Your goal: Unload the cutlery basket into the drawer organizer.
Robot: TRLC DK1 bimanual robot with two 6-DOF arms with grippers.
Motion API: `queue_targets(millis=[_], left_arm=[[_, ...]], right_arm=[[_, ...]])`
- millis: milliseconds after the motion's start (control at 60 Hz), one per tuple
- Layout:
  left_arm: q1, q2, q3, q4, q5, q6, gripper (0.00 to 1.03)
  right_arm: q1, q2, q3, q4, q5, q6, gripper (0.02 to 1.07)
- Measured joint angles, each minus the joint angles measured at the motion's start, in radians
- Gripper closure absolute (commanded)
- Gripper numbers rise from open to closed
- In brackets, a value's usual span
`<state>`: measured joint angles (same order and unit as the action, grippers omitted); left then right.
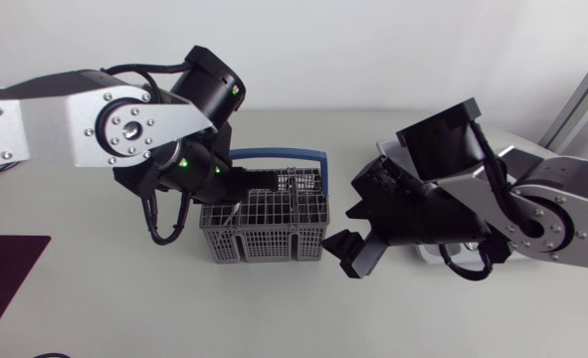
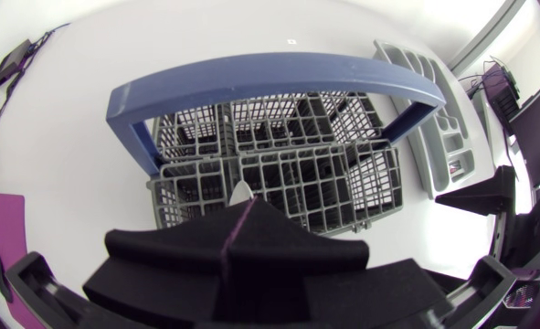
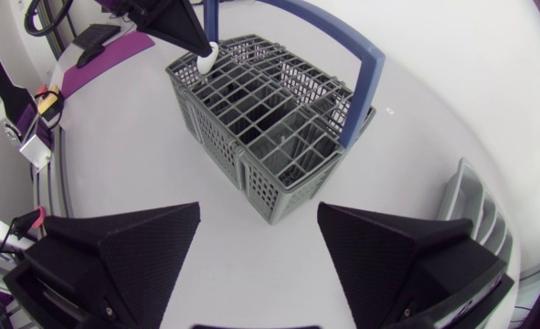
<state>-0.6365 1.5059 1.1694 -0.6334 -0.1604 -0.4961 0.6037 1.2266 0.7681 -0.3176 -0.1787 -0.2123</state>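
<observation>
The grey wire cutlery basket (image 1: 274, 231) with its blue handle (image 1: 284, 155) stands mid-table. My left gripper (image 1: 236, 204) is over the basket's left compartments, shut on the white tip of a piece of cutlery (image 2: 241, 191) that stands in the basket; the right wrist view shows the same tip (image 3: 207, 61) pinched at the basket's (image 3: 270, 119) far corner. The rest of that piece is hidden by the wire. My right gripper (image 1: 358, 236) hangs open just right of the basket, nothing between its fingers (image 3: 132, 251). The grey drawer organizer (image 2: 434, 100) lies right of the basket, mostly under my right arm.
A dark purple mat (image 1: 5, 273) lies at the table's front left corner. Bare table runs in front of the basket and between it and the mat. An edge of the organizer (image 3: 471, 206) shows beside my right gripper.
</observation>
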Motion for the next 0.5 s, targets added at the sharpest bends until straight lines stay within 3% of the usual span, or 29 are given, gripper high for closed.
queue_targets(millis=[500], left_arm=[[0.000,-0.125,-0.059,0.068,0.033,0.026,0.93]], right_arm=[[0.010,0.000,0.000,0.008,0.004,0.000,0.15]])
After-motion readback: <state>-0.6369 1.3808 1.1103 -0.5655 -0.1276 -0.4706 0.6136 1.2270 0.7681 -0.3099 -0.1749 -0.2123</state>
